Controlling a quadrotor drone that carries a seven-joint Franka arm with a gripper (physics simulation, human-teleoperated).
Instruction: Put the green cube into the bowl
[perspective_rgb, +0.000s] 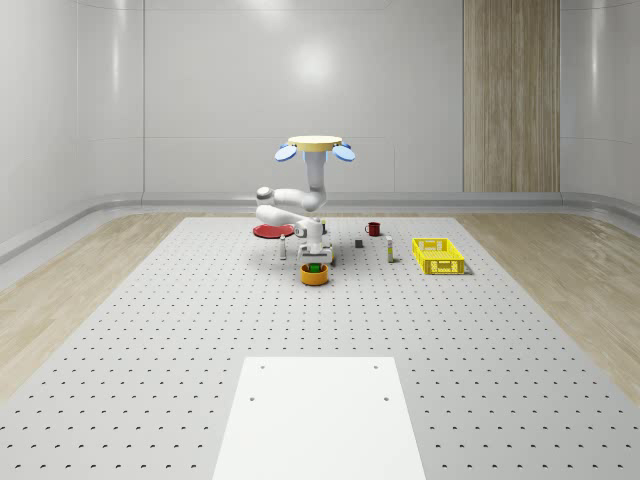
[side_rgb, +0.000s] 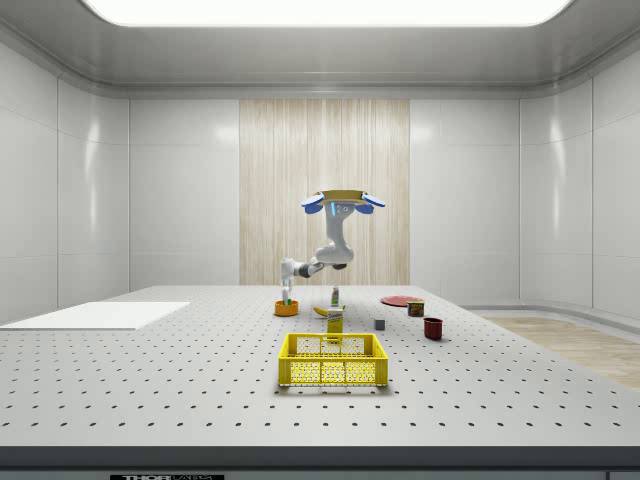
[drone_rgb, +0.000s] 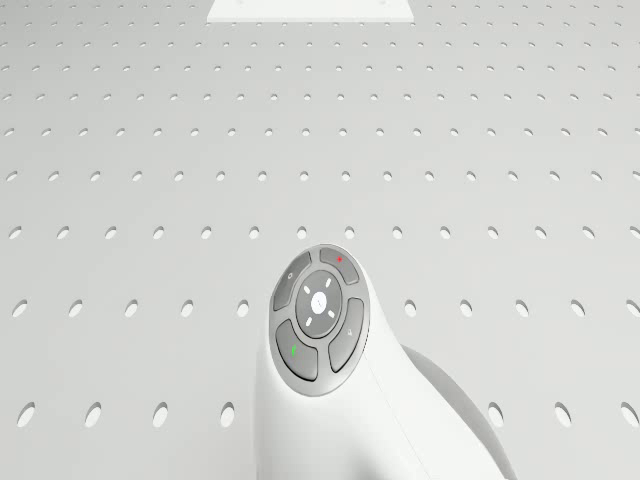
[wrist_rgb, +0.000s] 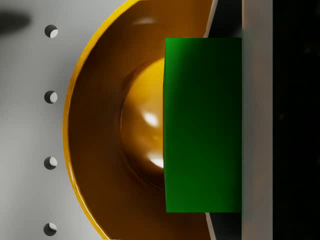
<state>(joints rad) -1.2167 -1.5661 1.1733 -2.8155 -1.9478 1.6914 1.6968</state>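
Above the far middle of the perforated table (perspective_rgb: 150, 330), the drone (perspective_rgb: 315, 148) hovers with its blue rotors tilted, well clear of the surface. The white arm (perspective_rgb: 290, 205) hangs beneath it, folds toward the whole-scene view's left, then bends down to the gripper (perspective_rgb: 314, 262), which points straight into the orange bowl (perspective_rgb: 314, 275).

In the wrist view the green cube (wrist_rgb: 202, 125) lies flat against one grey finger (wrist_rgb: 256, 120) and hangs over the bowl's rounded, glossy floor; the other finger cannot be made out there, so how wide the jaws stand cannot be told. In the whole-scene view the cube shows as a green patch at the bowl's mouth, between the fingertips. Whether it touches the bowl cannot be told.

Several things stand around the bowl, none touching it. A red plate (perspective_rgb: 270, 231) lies behind the arm, toward the whole-scene view's left. A dark red mug (perspective_rgb: 373, 229) stands farther back on the right, with a small dark block (perspective_rgb: 358, 243) nearer and a slim bottle (perspective_rgb: 389, 250) just beside the yellow crate (perspective_rgb: 438, 256). In the side view the crate stands in the foreground, and a small yellow carton (side_rgb: 335, 322) rises behind its far wall. A white sheet (perspective_rgb: 318, 420) covers the near edge of the table.

In the drone view the arm's button panel (drone_rgb: 320, 320) hides the table beneath it.
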